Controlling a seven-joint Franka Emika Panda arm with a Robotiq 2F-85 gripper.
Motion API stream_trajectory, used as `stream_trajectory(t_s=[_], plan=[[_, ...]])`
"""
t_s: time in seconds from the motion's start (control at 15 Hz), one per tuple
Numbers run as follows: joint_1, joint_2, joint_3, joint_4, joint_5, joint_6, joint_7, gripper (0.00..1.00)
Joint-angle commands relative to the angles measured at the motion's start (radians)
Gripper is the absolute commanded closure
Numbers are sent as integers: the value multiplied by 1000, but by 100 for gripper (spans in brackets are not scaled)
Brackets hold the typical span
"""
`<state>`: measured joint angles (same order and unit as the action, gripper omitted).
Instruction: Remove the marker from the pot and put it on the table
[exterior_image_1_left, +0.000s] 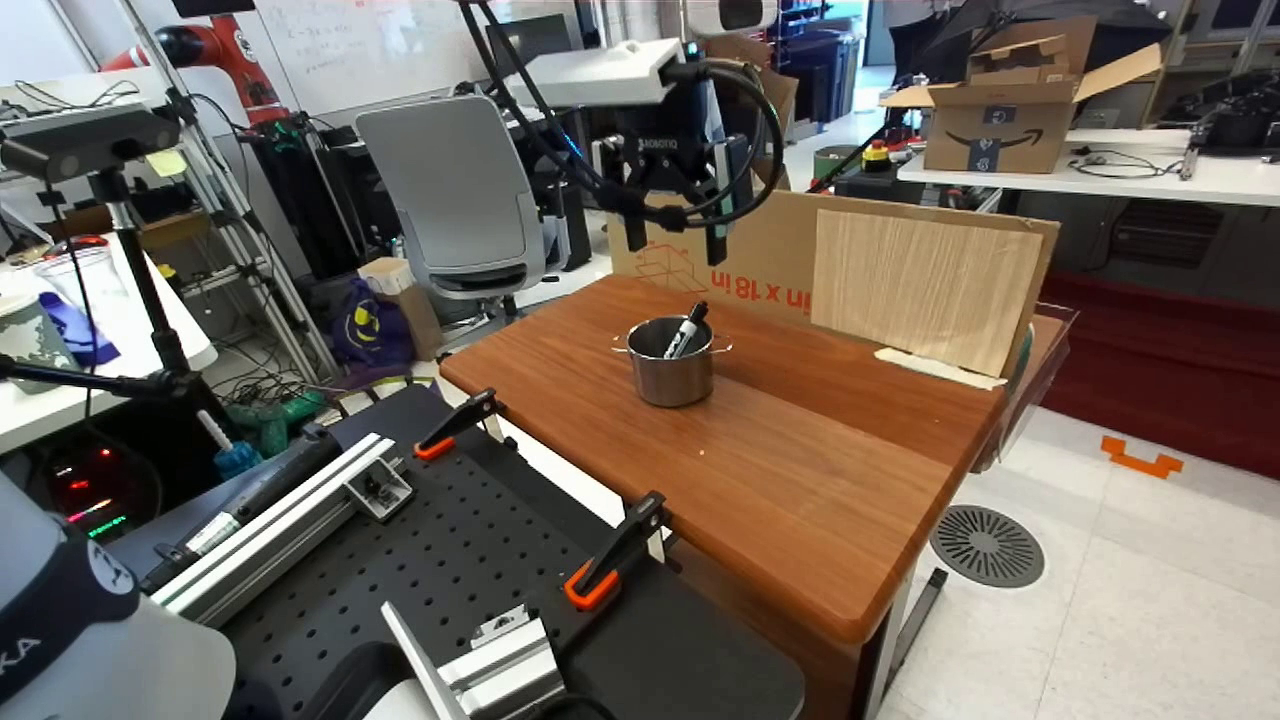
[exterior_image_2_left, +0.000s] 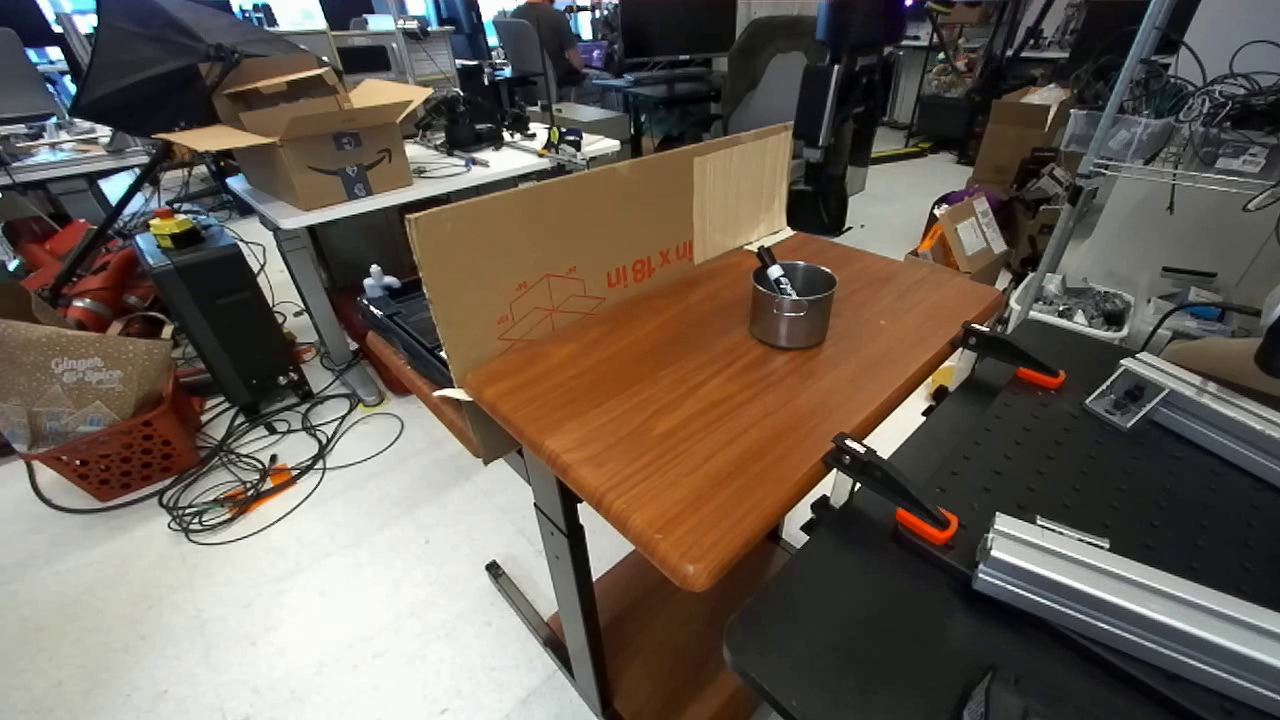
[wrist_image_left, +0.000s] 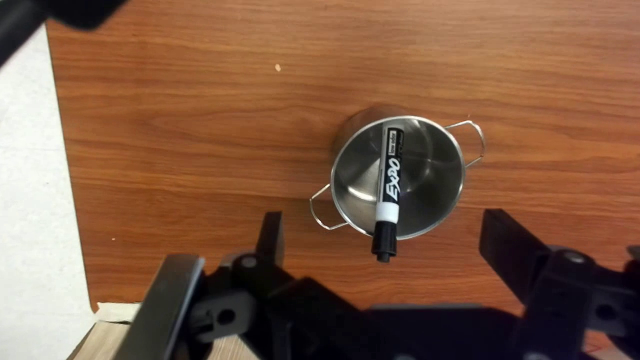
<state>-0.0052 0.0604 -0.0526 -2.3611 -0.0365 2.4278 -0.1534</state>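
The silver pot (exterior_image_1_left: 672, 382) stands upright on the reddish-brown table (exterior_image_1_left: 800, 480); the pot (exterior_image_2_left: 790, 322) and table (exterior_image_2_left: 660, 400) also show in an exterior view. The marker (exterior_image_1_left: 686, 332), black and white with a black cap, leans inside the pot, cap end sticking out over the rim. In the wrist view the marker (wrist_image_left: 390, 180) lies across the pot's opening (wrist_image_left: 435, 200), cap toward my gripper. My gripper (exterior_image_1_left: 676, 248) is open and empty, above the pot. In the wrist view the gripper's fingers (wrist_image_left: 384, 216) are wide apart, either side of the cap, not touching it.
A cardboard panel (exterior_image_1_left: 735, 265) with a pale plywood board (exterior_image_1_left: 920, 285) stands along the table's far edge. The black perforated bench (exterior_image_1_left: 470, 530) borders the near side, with clamps (exterior_image_1_left: 610, 560) at its edge. Loose black cables (exterior_image_1_left: 765, 130) loop around the gripper.
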Motion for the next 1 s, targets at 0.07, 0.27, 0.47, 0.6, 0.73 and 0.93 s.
stream_trajectory(t_s=[0.07, 0.27, 0.47, 0.6, 0.73, 0.93], plan=[[-8, 133, 32, 99, 59, 33, 10, 0], [-6, 205, 49, 145, 63, 43, 27, 0], [-4, 260, 62, 180, 55, 39, 48, 0], [-3, 290, 64, 202, 49, 34, 64, 0], [-3, 317, 66, 223, 49, 28, 72, 0], [1, 354, 64, 253, 42, 22, 90, 0]])
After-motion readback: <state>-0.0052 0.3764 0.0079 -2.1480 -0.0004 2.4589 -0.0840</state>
